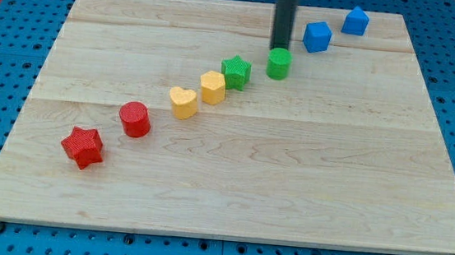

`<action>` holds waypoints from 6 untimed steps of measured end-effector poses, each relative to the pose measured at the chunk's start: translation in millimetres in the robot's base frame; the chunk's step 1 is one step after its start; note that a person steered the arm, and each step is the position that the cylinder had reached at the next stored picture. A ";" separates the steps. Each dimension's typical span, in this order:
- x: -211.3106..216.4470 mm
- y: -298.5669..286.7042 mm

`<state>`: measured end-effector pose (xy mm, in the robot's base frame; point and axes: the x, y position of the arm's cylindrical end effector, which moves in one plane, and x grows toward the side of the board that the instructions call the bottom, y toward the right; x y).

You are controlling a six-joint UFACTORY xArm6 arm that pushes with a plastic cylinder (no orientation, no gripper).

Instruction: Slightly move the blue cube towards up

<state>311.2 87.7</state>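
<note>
The blue cube (pixel 317 36) sits near the view's top right on the wooden board (pixel 231 186). My tip (pixel 280 47) is the lower end of a dark rod coming down from the view's top. It stands just above the green cylinder (pixel 279 63) and to the left of the blue cube, apart from the cube.
A second blue block (pixel 355 21) with a peaked top lies up-right of the cube. A diagonal row runs down-left: green star (pixel 236 71), yellow hexagon (pixel 212 86), yellow heart (pixel 183 102), red cylinder (pixel 135 119), red star (pixel 83 146). Blue pegboard surrounds the board.
</note>
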 end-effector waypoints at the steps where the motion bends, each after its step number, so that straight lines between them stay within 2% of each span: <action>1: 33.7 26.1; 2: 52.9 23.6; 3: -2.3 54.1; 4: -23.5 43.6; 6: 13.9 15.5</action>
